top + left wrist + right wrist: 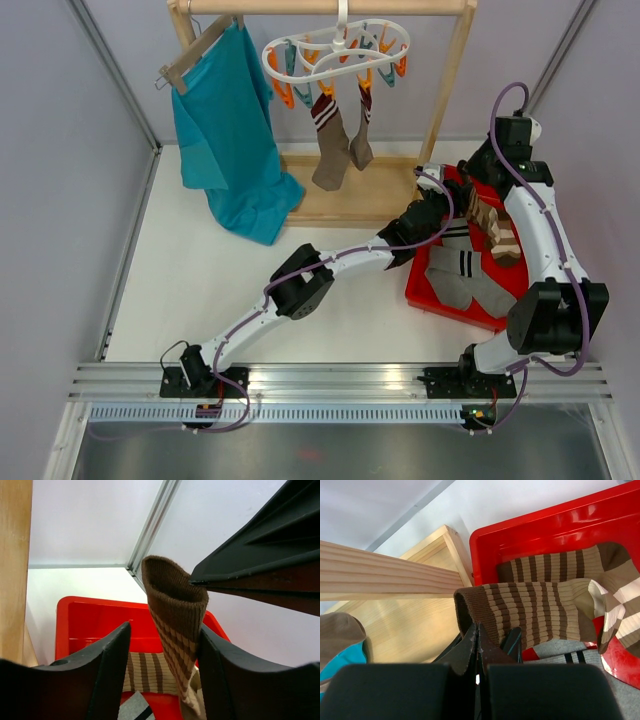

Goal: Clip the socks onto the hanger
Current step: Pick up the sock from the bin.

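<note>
My right gripper (477, 630) is shut on the cuff of a brown sock with tan stripes (535, 610) and holds it up over the red tray (520, 535). My left gripper (164, 630) is open and straddles that sock (175, 600), which touches its right finger (220, 665). In the top view both grippers meet at the tray's far left corner, the left (432, 212) beside the right (478, 208). The white ring hanger (335, 50) hangs from the rack's top bar with two socks (330, 145) clipped under it.
A teal shirt (225, 130) hangs on a wooden hanger at the rack's left. The wooden rack frame (450, 80) and its base (350, 200) stand just left of the red tray (440, 290). Grey striped socks (460, 275) and another brown striped sock (145, 672) lie in the tray.
</note>
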